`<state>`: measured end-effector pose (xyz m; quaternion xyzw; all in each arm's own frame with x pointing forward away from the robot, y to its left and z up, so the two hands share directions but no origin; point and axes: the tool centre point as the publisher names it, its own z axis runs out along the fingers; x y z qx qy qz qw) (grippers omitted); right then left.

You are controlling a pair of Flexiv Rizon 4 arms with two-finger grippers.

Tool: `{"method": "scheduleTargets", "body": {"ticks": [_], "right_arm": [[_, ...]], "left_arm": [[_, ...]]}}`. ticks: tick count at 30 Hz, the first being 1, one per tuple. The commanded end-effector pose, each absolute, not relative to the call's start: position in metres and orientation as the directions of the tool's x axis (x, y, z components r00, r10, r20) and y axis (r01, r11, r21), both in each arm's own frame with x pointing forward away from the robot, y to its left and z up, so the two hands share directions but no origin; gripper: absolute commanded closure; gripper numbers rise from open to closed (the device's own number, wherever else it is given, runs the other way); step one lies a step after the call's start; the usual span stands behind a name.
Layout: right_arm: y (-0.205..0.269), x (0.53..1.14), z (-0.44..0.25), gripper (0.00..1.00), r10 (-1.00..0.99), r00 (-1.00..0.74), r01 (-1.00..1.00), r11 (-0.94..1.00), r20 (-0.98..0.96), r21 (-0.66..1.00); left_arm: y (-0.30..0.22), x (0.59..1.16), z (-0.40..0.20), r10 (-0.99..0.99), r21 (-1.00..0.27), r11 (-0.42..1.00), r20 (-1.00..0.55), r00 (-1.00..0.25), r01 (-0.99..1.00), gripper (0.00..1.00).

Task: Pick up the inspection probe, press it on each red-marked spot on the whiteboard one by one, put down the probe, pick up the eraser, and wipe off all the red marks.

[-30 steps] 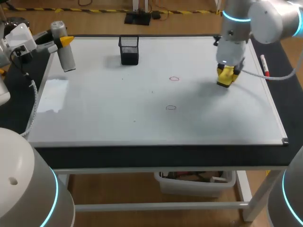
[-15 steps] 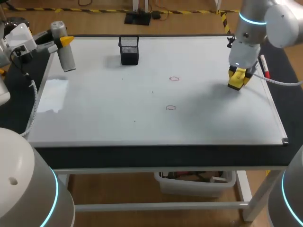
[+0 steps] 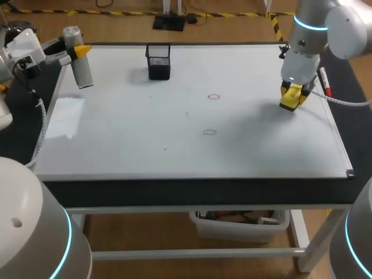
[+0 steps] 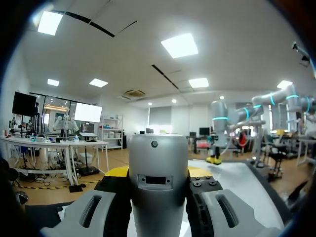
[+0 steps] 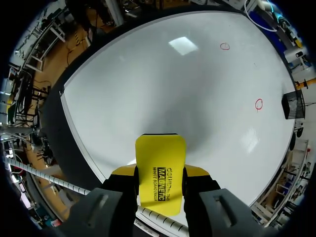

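Observation:
The grey cylindrical probe is held at the whiteboard's far left corner, with my left gripper shut on it. In the left wrist view the probe fills the space between the left gripper's yellow tips. My right gripper is shut on the yellow eraser over the board's right part, well right of both marks. Two small red circles are drawn mid-board, one farther and one nearer. The right wrist view shows the eraser in the right gripper, with both circles far ahead.
A black mesh pen holder stands at the board's far edge, left of centre. A red marker pen lies on the dark table strip beyond the board's right edge, close to the right arm.
My right gripper carried the eraser to the right, away from the red circles, then stopped. The left arm with the probe has kept still.

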<state>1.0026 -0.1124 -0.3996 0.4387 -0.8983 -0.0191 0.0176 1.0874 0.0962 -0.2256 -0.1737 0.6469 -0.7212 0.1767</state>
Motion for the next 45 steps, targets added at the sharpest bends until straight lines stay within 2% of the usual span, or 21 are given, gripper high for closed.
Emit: {"method": "scheduleTargets", "body": {"ticks": [1, 13, 22, 33, 45], "right_arm": [[-0.113, 1.003, -0.398, 1.0, -0.79, -0.613, -0.789, 0.613, 0.017, 0.049], [-0.113, 1.003, -0.398, 1.0, -0.79, -0.613, -0.789, 0.613, 0.017, 0.049], [-0.113, 1.003, -0.398, 1.0, -0.79, -0.613, -0.789, 0.613, 0.017, 0.049], [-0.113, 1.003, -0.398, 1.0, -0.79, -0.613, -0.789, 0.613, 0.017, 0.049], [-0.113, 1.003, -0.398, 1.0, -0.79, -0.613, -0.789, 0.613, 0.017, 0.049]], "left_arm": [[0.081, 1.07, -0.225, -0.448, -0.993, -0.114, 0.017, -0.894, 0.038, 1.0], [-0.029, 1.02, -0.212, -0.26, -0.983, -0.174, -0.004, -0.966, 0.051, 1.0], [-0.11, 1.001, -0.201, -0.123, -0.986, -0.157, -0.029, -0.992, 0.049, 1.0], [-0.208, 0.992, -0.216, 0.03, -0.99, -0.139, 0.009, -1.0, -0.013, 1.0], [-0.27, 1.01, -0.225, 0.117, -0.986, -0.166, -0.036, -0.992, 0.017, 1.0]]}}
